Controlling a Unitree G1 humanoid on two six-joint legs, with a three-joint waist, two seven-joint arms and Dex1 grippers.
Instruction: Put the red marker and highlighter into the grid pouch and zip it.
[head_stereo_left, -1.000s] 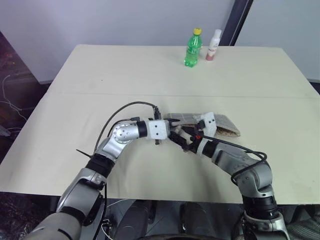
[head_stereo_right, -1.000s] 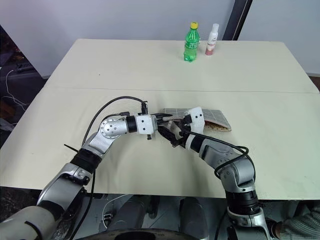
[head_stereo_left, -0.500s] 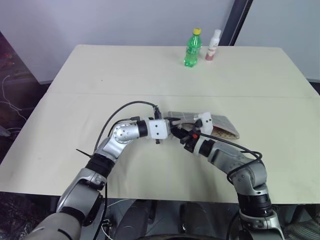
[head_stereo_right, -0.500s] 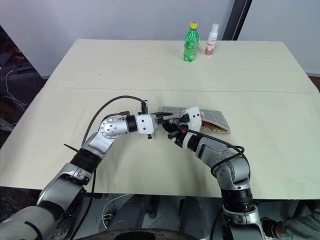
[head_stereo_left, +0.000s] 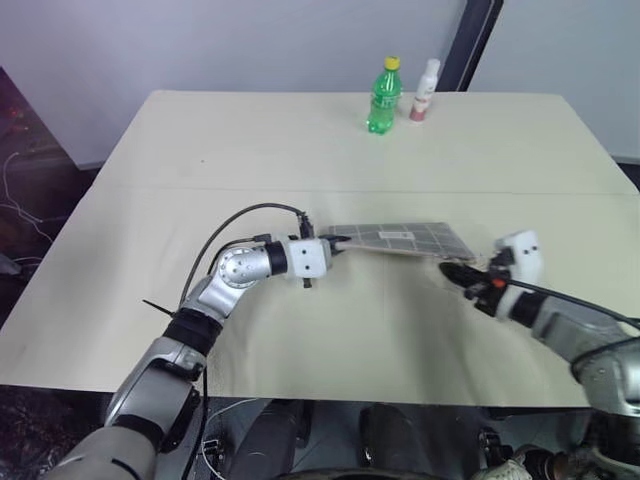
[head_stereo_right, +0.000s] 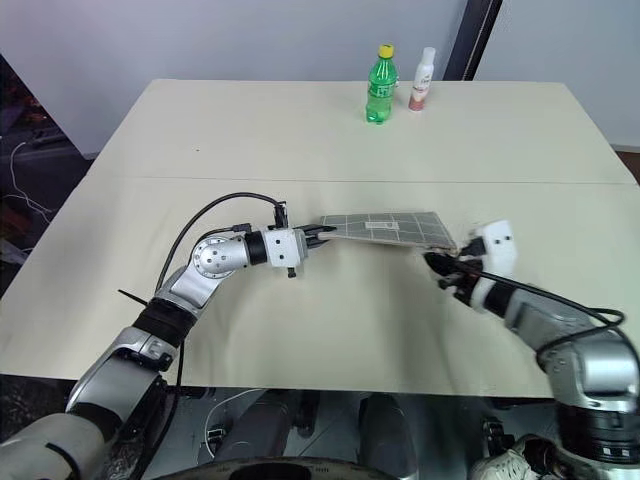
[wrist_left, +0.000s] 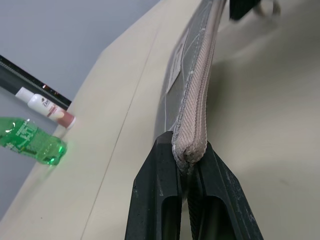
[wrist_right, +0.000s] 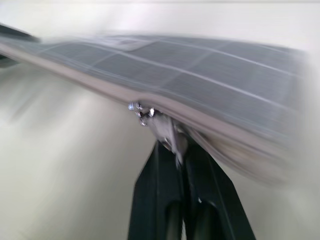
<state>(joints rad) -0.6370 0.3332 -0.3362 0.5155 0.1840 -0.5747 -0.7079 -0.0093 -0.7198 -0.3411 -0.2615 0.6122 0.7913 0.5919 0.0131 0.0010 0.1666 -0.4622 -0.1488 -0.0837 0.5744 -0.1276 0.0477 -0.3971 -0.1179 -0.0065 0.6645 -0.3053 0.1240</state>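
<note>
The grid pouch (head_stereo_left: 400, 238), grey with white lines and a small white label, hangs stretched level just above the table between my two grippers. My left gripper (head_stereo_left: 335, 243) is shut on the pouch's left end, where its fingers (wrist_left: 165, 165) pinch the zipper edge (wrist_left: 200, 75). At the pouch's right end my right gripper (head_stereo_left: 452, 268) is shut on the metal zipper pull (wrist_right: 159, 124). The zipper edge looks closed up to the pull, but still gapes a little beyond it. The red marker and the highlighter are hidden.
A green bottle (head_stereo_left: 381, 95) and a small white bottle (head_stereo_left: 426, 90) stand at the table's far edge. A seam (head_stereo_left: 200, 188) crosses the beige table behind the pouch. There is bare tabletop around both arms.
My right gripper shut, then swept right along the pouch from beside the left gripper to its right end. The gaping right end has narrowed and the pouch is now pulled straight.
</note>
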